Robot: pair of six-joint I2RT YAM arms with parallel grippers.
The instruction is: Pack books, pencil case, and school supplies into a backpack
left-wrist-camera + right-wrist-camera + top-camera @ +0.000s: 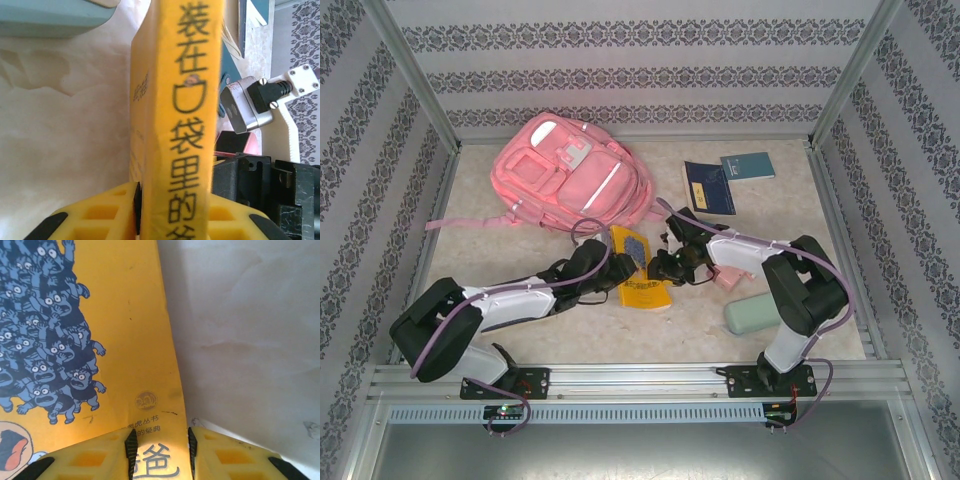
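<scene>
Two grippers met over one yellow book (pixel 642 272), which sat on the table (pixel 800 220) near the centre, just in front of the pink backpack (pixel 570 175). It was tipped onto an edge, not lying flat. The left gripper (pixel 172 220) was clamped across the book's spine, one pad against each cover. The right gripper (pixel 160 440) stood with its jaws partly apart over the front cover near its long edge, gripping nothing that I could see.

The book looked thin, light and fairly stiff, with a glossy cover (slick under hard pads, I would guess). A pinch near the spine seemed the soundest hold, since the pages are bound there and cannot fan out. A grip far out on the free edge would probably let it droop or twist.

Room was tight between the two wrists, which nearly touched, so one arm would likely have to give way before the book could swing. Open table lay to the left of the book and in front of it. A pale green case (pixel 752 314) sat close by the right arm's elbow. A navy book (pixel 708 187) and a teal book (pixel 748 165) lay close together at the far right. The backpack's opening could not be made out, so the entry path stayed uncertain.
</scene>
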